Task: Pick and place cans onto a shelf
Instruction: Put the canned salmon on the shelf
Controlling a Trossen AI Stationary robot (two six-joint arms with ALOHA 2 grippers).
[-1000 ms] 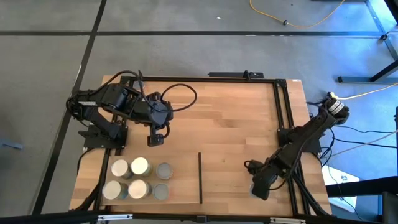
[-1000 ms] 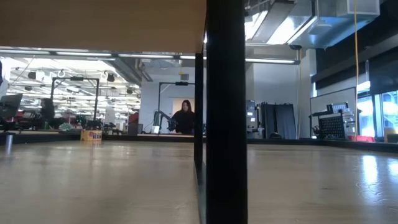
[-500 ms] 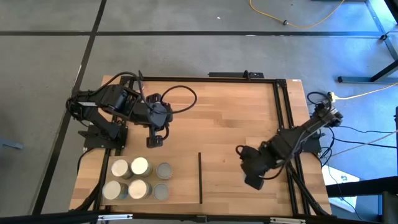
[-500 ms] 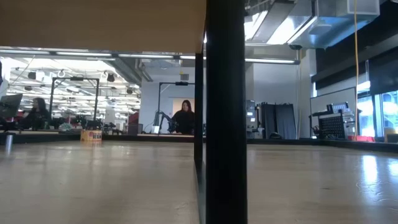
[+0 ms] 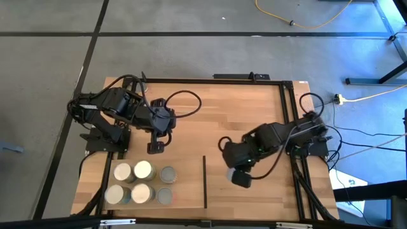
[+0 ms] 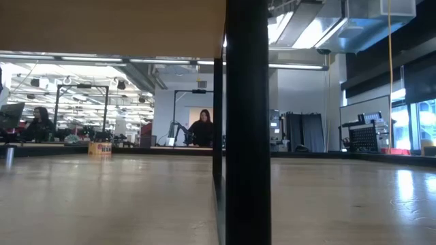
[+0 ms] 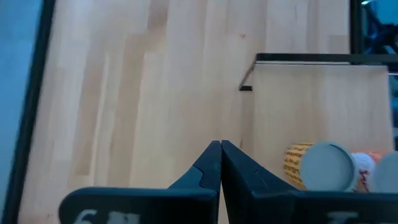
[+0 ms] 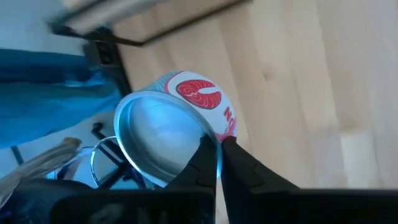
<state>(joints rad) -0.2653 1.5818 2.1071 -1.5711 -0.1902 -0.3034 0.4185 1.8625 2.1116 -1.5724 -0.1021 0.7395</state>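
The left arm reaches from its base at the table's left edge toward the middle, elbow folded, wrist bent down, a cable looping above the forearm. The left gripper points down at the tabletop, its two dark fingers pressed flat together with nothing between them. The right arm stretches from its base at the right edge in toward the table's centre, forearm raised well above the table and nearly level. The right gripper hangs at its end, turned toward the near edge; its fingers stand almost together, pinching the thin rim of a can that sits just ahead of the fingertips.
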